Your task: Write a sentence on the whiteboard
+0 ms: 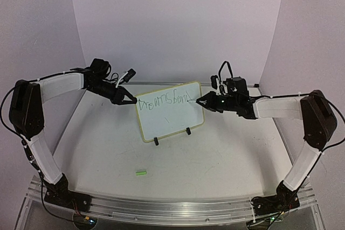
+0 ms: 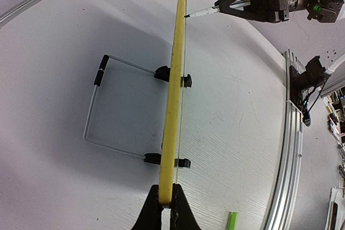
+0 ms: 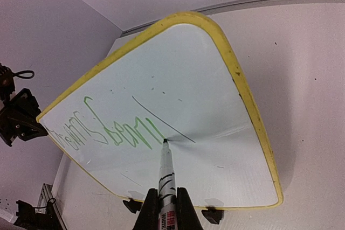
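Observation:
The whiteboard (image 1: 173,121) stands tilted on two black feet at mid-table, its frame pale yellow. My left gripper (image 1: 132,101) is shut on the frame's upper left edge; the left wrist view shows the board edge-on (image 2: 176,79) between the jaws of that gripper (image 2: 168,191). My right gripper (image 1: 200,100) is shut on a white marker (image 3: 166,168), and the marker's tip touches the board's face (image 3: 215,95). The sentence (image 1: 161,102) is one line of green scrawl along the board's top, and in the right wrist view the sentence (image 3: 108,132) ends at the tip.
A green marker cap (image 1: 141,173) lies on the table in front of the board, also in the left wrist view (image 2: 232,221). A wire stand (image 2: 92,109) props the board from behind. A metal rail (image 1: 172,208) runs along the near edge. Purple walls enclose the table.

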`<state>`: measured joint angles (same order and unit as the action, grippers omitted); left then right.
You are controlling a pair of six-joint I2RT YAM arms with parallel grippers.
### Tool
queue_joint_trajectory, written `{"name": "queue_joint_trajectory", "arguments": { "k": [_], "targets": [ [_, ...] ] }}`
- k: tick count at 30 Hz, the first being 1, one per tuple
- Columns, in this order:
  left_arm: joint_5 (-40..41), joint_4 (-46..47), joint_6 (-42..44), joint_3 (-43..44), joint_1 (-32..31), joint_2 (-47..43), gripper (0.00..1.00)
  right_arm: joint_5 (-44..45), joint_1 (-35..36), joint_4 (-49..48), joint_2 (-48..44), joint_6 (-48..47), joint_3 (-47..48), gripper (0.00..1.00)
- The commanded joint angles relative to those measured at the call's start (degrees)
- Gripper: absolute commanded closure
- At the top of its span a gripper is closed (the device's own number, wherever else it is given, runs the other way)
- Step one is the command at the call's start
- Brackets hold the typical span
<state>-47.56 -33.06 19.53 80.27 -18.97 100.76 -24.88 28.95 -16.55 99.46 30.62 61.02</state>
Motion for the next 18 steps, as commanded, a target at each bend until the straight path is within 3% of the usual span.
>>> {"name": "queue_joint_trajectory", "arguments": {
  "k": [1,18],
  "targets": [
    [3.75,-3.94,1.92,0.33,-1.25,-0.64,1.0,1.54,-0.06,-0.94,-0.89,0.38,-0.37,1.0],
    [3.88,-3.94,1.92,0.33,-1.25,-0.66,1.0,-2.06,0.03,-4.1,-3.69,-0.15,2.35,1.0]
  ]
}}
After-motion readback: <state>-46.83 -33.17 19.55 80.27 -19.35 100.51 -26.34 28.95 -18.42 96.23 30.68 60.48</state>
